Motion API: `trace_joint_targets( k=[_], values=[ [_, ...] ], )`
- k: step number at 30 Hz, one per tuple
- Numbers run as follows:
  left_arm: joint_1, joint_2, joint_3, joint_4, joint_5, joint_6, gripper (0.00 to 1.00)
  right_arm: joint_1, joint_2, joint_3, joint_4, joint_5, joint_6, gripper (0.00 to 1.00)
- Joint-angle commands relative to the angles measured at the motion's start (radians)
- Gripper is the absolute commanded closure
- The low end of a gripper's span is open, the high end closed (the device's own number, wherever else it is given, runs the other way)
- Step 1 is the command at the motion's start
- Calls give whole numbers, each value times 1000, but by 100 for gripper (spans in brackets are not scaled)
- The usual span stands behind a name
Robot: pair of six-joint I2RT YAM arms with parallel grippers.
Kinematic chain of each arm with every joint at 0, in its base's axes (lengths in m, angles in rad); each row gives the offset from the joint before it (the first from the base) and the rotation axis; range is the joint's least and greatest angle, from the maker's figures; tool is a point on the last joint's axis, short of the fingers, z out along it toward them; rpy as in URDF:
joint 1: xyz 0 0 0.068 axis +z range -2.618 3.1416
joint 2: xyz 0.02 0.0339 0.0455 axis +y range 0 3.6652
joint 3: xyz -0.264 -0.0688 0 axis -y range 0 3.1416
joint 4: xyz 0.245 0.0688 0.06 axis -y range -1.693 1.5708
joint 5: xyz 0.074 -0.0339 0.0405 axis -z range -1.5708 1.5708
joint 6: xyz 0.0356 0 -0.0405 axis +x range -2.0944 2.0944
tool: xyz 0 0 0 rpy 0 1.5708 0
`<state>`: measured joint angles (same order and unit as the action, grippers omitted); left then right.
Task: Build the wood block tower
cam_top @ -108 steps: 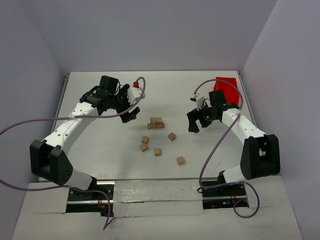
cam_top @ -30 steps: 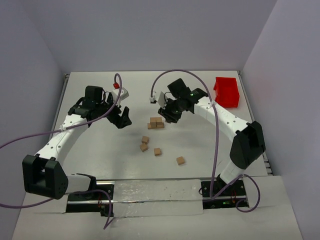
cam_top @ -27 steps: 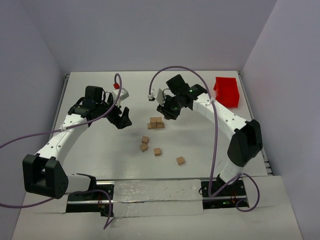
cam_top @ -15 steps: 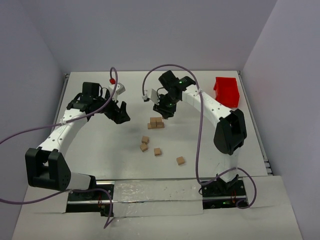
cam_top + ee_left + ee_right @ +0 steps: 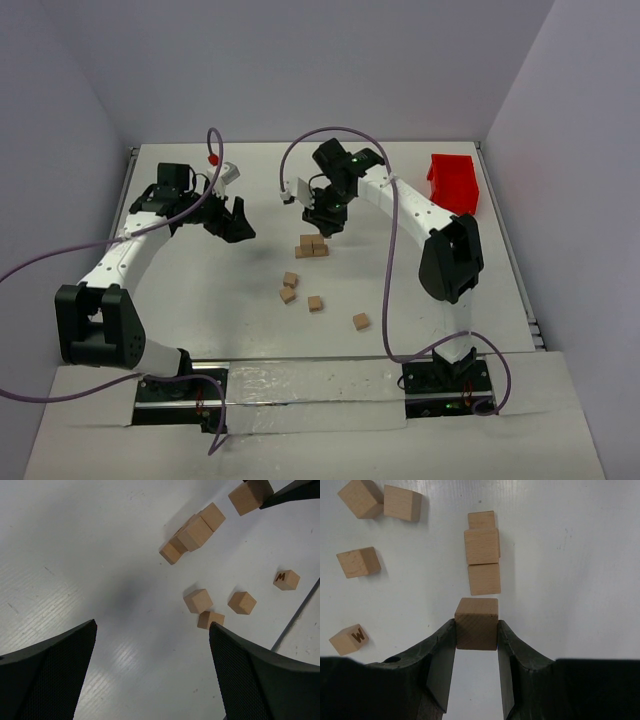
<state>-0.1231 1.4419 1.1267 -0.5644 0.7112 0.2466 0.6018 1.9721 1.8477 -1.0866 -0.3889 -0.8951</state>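
Over on the left, the left gripper hangs above bare table with its jaws spread wide and nothing between them. Its own camera confirms that: two dark fingers frame only white surface. That same view picks out the loose blocks scattered nearby, and one lettered block shows a mark that the top view is too small to resolve. Moving to the centre, the tower is just a tight tan clump from above. The left wrist camera shows it with one cube sitting higher than its neighbours. The right wrist view flattens it into a straight row of three, layers hard to judge. The right gripper hovers just behind the tower, and from above its body hides what it carries. Its wrist camera settles it: jaws clamped on a held block right at the row's near end, though whether it touches cannot be told. Far right, the bin stands well apart, and no view shows its inside.
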Motion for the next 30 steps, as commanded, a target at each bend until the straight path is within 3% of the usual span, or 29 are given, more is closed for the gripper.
trace_joint_targets(
  k=[1, 30],
  values=[
    [10, 1, 32, 51, 54, -14, 1, 0, 17, 49, -17, -41, -32, 89],
    [23, 23, -5, 93, 57, -21, 1, 38, 85, 75, 11, -15, -45, 83]
  ],
)
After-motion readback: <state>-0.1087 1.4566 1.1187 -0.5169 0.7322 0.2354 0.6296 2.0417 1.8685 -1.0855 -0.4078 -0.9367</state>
